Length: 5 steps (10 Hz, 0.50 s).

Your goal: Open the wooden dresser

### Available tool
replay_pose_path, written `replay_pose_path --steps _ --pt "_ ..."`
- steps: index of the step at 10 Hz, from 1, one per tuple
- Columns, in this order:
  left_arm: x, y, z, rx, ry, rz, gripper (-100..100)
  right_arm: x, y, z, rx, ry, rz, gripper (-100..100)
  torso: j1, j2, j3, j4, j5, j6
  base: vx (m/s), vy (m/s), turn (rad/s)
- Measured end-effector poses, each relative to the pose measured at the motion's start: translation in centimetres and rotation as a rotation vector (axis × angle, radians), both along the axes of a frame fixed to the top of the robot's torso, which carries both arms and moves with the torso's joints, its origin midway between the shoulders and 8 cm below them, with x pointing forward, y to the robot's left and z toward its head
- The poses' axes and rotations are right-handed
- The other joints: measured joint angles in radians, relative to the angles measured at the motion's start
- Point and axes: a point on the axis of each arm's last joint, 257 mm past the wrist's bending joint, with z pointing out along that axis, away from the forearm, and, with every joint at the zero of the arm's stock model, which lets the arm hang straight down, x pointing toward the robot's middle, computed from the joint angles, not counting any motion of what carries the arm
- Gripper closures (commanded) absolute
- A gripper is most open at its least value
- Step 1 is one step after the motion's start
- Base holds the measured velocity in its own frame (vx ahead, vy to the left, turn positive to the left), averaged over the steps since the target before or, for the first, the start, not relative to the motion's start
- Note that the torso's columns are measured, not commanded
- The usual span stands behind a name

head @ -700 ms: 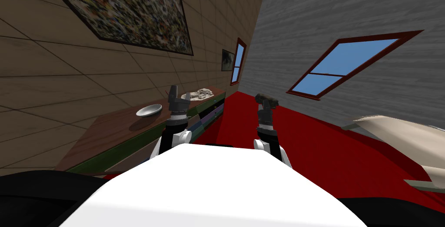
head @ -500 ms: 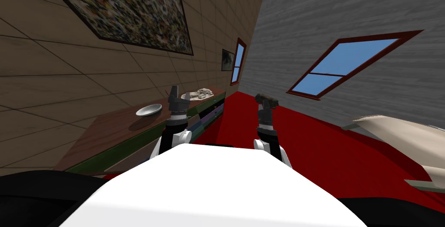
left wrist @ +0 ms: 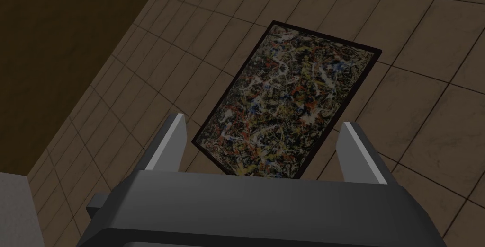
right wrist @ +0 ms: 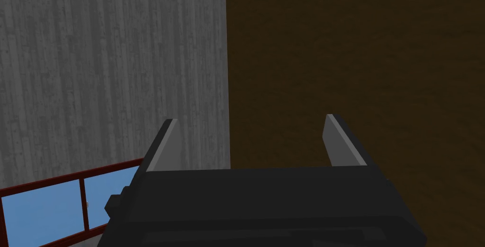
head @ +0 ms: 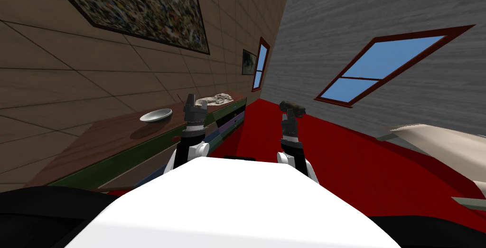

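Observation:
The dresser [head: 109, 136] runs along the tiled wall on my left, with a brown wooden top and a green front [head: 142, 152]; bluish and dark drawer bands show further along it. My left gripper [head: 191, 100] is raised beside the dresser's front edge, fingers up. In the left wrist view the left gripper [left wrist: 260, 126] is open with nothing between its fingers. My right gripper [head: 290, 107] is held up over the red floor, apart from the dresser. The right wrist view also shows the right gripper [right wrist: 248, 119] open and holding nothing.
A grey bowl [head: 155, 115] sits on the dresser top, and a pale crumpled object [head: 216, 99] lies near its far end. Red floor [head: 341, 164] stretches ahead and right. A beige piece of furniture [head: 441, 150] stands at the right.
The whole head view has shifted: the dresser and bowl sit slightly further left and the window further right, so I have moved. Both arms keep their pose.

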Motion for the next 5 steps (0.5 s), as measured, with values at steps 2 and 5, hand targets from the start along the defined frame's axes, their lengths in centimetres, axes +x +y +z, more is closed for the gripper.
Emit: replay_pose_path --steps 2,5 --pt "0.0 0.0 0.0 0.0 0.0 0.0 0 0.0 0.0 0.0 0.0 0.0 0.0 0 0.0 0.148 -0.295 0.148 0.0 0.0 0.0 0.0 0.0" --pt "0.34 -0.35 -0.65 0.033 0.019 -0.016 -100 0.01 -0.01 -0.03 0.0 0.001 0.0 0 -0.001 0.262 -0.533 0.264 0.0 0.0 0.052 -0.032 0.031"
